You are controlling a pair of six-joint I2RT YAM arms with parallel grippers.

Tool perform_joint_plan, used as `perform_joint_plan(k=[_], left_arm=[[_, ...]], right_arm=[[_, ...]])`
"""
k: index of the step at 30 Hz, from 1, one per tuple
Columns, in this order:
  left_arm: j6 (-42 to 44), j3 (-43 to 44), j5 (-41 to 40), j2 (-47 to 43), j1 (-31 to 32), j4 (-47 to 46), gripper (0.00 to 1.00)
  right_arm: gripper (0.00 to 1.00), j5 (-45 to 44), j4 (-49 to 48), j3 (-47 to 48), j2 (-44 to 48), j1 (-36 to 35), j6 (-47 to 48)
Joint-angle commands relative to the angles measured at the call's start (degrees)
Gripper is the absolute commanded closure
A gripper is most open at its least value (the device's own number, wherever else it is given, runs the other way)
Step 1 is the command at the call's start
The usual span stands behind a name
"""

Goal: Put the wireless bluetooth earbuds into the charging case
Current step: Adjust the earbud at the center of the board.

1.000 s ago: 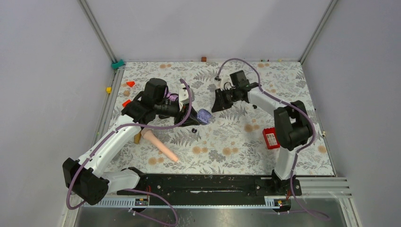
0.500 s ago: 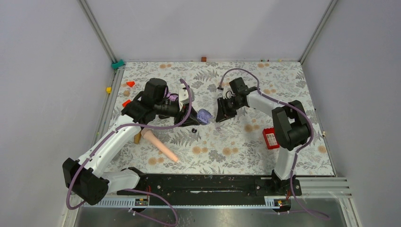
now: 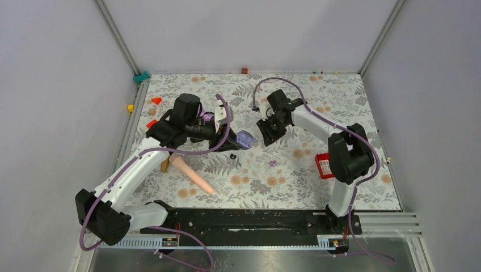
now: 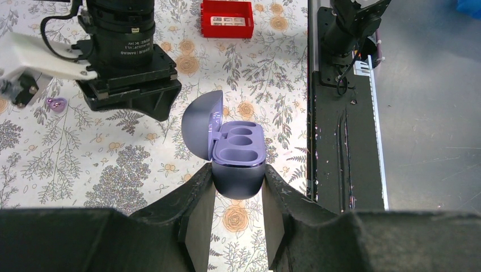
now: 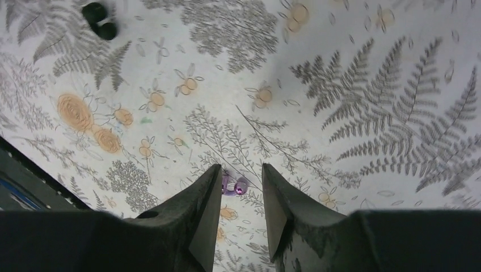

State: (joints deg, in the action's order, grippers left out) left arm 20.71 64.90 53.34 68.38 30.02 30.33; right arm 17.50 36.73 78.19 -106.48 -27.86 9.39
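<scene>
While left claw (image 4: 237, 171) clamps the open charging case (image 4: 238, 148) | right claw (image 5: 241, 170), parted and empty, now sits farther from it | purple earbud (image 5: 234, 186) newly visible on desk (image 5: 351, 51); pick-up judged next.

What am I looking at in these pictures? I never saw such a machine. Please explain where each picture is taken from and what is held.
Two robot arms stand at a flowered table. One picture looks down from above; the others come from a camera on each wrist. The left hand grips an open purple charging case, both wells empty. The right hand is open; a purple earbud lies on the table beyond it. Black earbuds and a red box lie there too.
</scene>
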Motion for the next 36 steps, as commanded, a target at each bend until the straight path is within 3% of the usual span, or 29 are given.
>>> perform_joint_plan(k=[1,5,10,14,16,20,25,27,29,30,33,36], left_arm=[[-0.1,2.7,0.7,-0.2,0.1,-1.8,1.00],[0.1,2.4,0.4,-0.7,0.1,-1.7,1.00],[0.3,2.4,0.3,-0.5,0.1,-1.8,1.00],[0.3,2.4,-0.1,-0.7,0.1,-1.7,1.00],[0.4,2.3,-0.4,-1.0,0.1,-1.7,1.00],[0.7,2.2,-0.8,-1.4,0.1,-1.7,1.00],[0.8,2.2,-1.0,-1.8,0.1,-1.7,1.00],[0.9,2.2,-1.2,-1.9,0.1,-1.8,1.00],[1.0,2.1,-1.3,-2.0,0.1,-1.7,1.00],[1.0,2.2,-1.3,-2.0,0.1,-1.7,1.00],[1.0,2.2,-1.2,-2.1,0.1,-1.8,0.99],[0.9,2.4,-1.0,-2.1,0.1,-1.8,0.98]], right_arm=[[0.60,0.5,8.1,4.7,2.0,-2.4,15.2],[0.57,-2.6,5.1,-1.5,6.9,-2.5,28.7],[0.55,-1.0,-11.9,-23.1,20.1,-2.7,47.8],[0.52,-1.3,-23.7,-30.3,25.1,-2.9,46.0],[0.45,-1.8,-24.5,-30.4,25.6,-3.0,43.6],[0.50,-3.8,-27.0,-32.1,26.5,-3.5,40.8],[0.45,-4.1,-30.6,-37.5,28.6,-4.7,44.7],[0.49,-4.3,-33.3,-40.7,29.9,-5.4,46.2],[0.68,-4.7,-35.7,-43.7,31.5,-6.3,48.9],[0.69,-4.8,-36.1,-45.0,32.2,-6.8,50.5],[0.58,-4.4,-35.2,-46.5,33.6,-8.1,54.2],[0.57,-2.9,-33.5,-47.2,34.1,-9.0,55.3]])
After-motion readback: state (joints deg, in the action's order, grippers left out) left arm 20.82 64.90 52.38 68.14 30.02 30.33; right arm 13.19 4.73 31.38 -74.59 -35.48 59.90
